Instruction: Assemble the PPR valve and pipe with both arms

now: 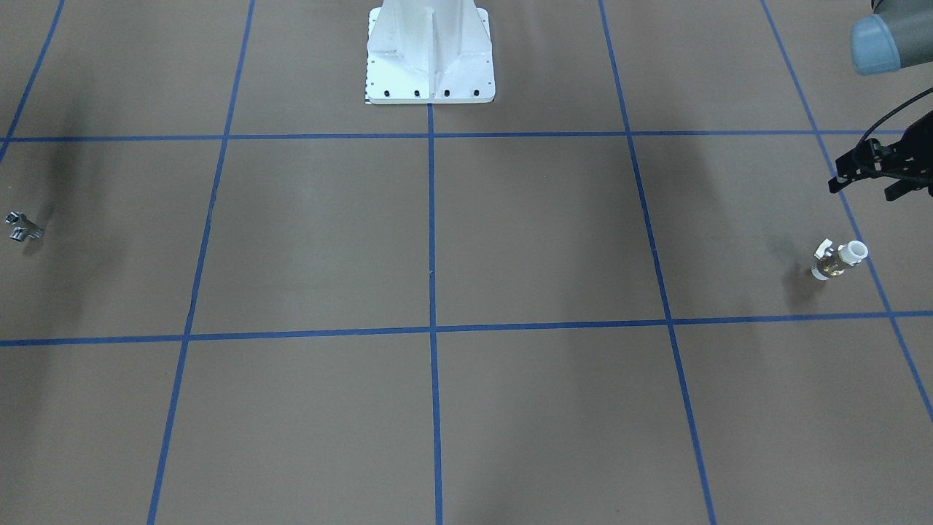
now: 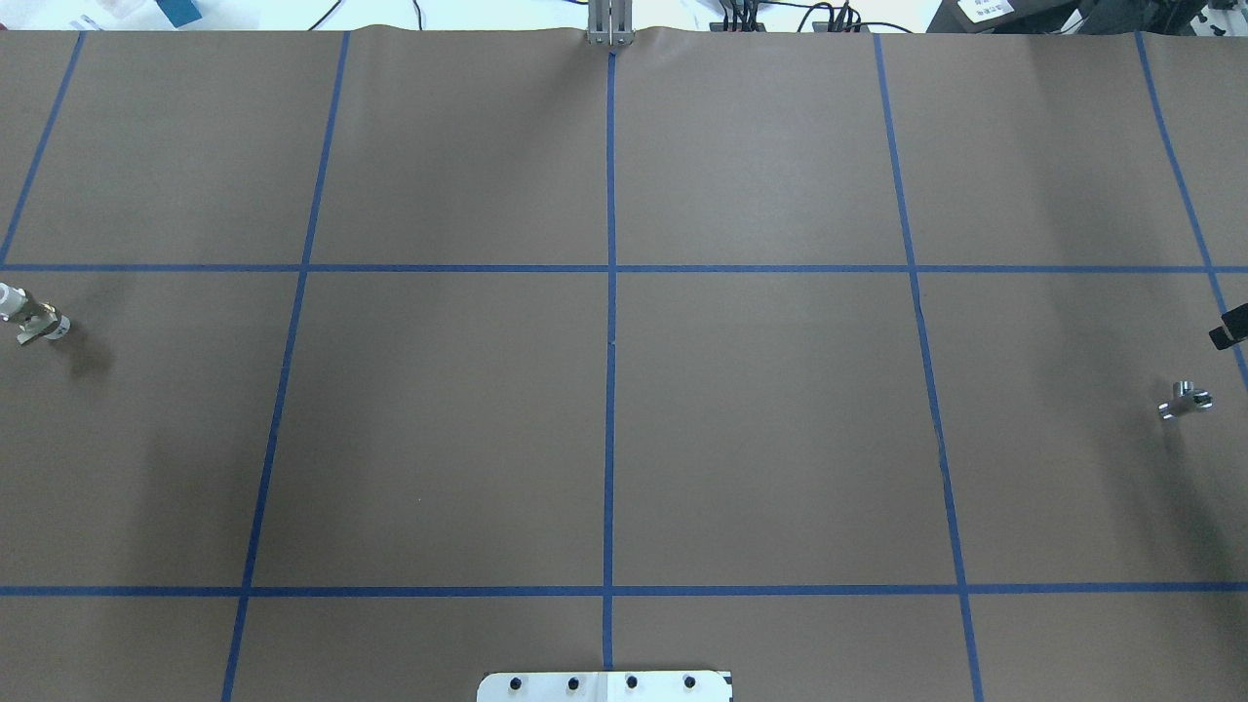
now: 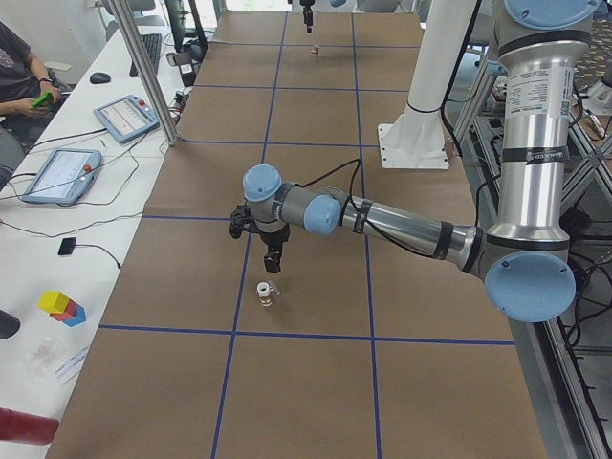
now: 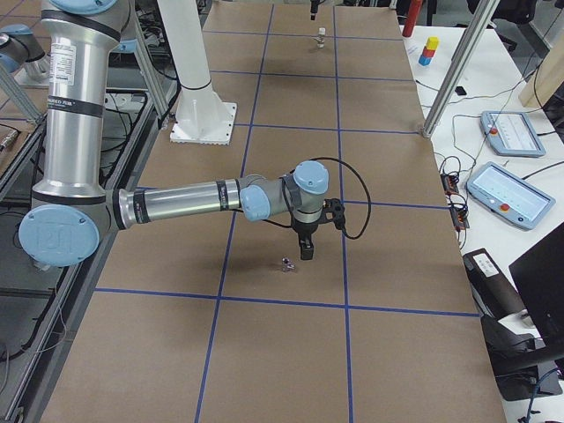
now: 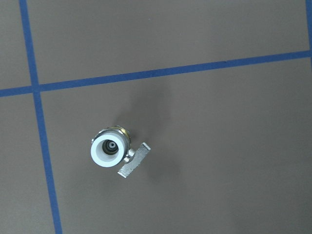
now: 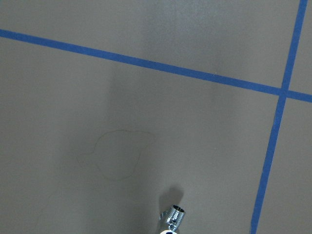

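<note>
The PPR valve [image 1: 838, 261], white with a brass middle and a small lever, stands on the brown table at the robot's far left; it also shows in the overhead view [image 2: 31, 320]. The left wrist view looks straight down into its open socket [image 5: 111, 148]. My left gripper [image 1: 864, 189] hovers above and just behind the valve with its fingers apart and empty. The pipe [image 2: 1185, 400], a silvery metal fitting, lies at the far right and shows in the front view [image 1: 22, 227]. My right gripper [image 2: 1230, 328] shows above and beside the pipe [image 4: 287, 262]; it is open and empty.
The white bolted pedestal [image 1: 430, 55] stands at the table's middle on the robot's side. Blue tape lines [image 2: 610, 341] divide the brown table. Tablets and cables [image 4: 507, 189] lie on the white bench beyond the far table edge.
</note>
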You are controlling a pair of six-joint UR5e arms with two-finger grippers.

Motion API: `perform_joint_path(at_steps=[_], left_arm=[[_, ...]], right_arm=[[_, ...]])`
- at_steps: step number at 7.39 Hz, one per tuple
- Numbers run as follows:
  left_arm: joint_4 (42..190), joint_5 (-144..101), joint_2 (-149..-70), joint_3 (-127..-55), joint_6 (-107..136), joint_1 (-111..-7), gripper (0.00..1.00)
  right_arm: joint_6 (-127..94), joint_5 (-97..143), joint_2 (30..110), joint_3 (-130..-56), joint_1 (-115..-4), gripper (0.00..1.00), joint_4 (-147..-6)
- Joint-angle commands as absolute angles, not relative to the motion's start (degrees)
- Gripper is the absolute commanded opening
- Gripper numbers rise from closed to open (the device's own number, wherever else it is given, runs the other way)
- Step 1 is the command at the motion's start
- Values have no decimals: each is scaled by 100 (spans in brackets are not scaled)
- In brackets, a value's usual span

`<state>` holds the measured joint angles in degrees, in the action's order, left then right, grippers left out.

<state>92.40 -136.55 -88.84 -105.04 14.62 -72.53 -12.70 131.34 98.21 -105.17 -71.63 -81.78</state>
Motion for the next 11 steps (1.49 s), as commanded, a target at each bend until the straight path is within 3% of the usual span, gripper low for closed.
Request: perform_joint_path(at_steps=[1,3,5,7,11], left_arm=[[9255,-13345,-8973,-10451,1459,-7111,100],[9359,-12965,-8965,-10354,1346,-7023,99],[10295,-12964,-8973,-9558,1195,-7031,99],[10477,-12973,-9026,-9273,1213,-7023,99],[10485,-12982,-9499,-8730,1195,-7022,87]], right_arm=[[-1771,13122,10037,-10442,-7058,100,-7728],[-2030,13104,10037,-10293,-6952,100,-7462],[-2030,13104,9958,-10161,-6926,100,-7436],[-2030,13104,9958,-10160,-6926,100,-7436],[-2030,13104,9967,-10072,-6926,100,-7128]])
